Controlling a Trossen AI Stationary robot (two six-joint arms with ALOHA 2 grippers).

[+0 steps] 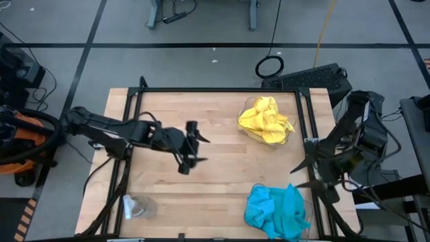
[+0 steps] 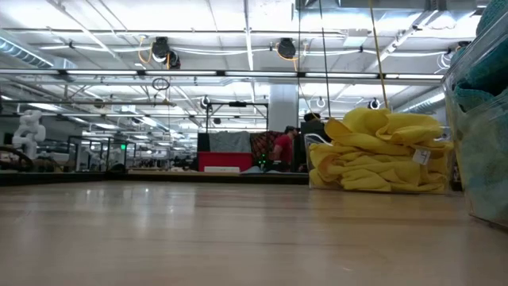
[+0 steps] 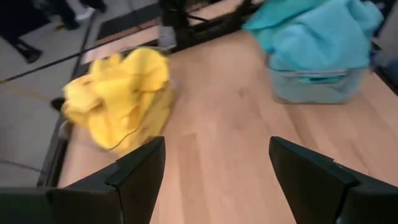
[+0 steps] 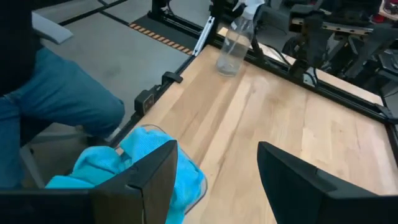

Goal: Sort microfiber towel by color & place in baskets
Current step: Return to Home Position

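A heap of yellow microfiber towels (image 1: 267, 121) fills a clear basket (image 1: 249, 134) at the table's far right, seen also in the low view (image 2: 381, 151) and the left wrist view (image 3: 121, 99). Turquoise towels (image 1: 275, 212) are piled in a second clear basket (image 3: 311, 87) at the near right. My left gripper (image 1: 193, 145) hangs open over the middle of the table, pointing right, with nothing between its fingers (image 3: 214, 180). My right gripper (image 1: 308, 176) is open at the table's right edge, above and beside the turquoise towels (image 4: 118, 168), and holds nothing.
A clear spray bottle (image 1: 138, 207) stands near the table's near left corner (image 4: 234, 43). A black frame (image 1: 215, 89) runs round the table. A person's leg in jeans (image 4: 56, 93) is beside the table, close to the turquoise basket. Bare wood (image 1: 222, 181) lies between the arms.
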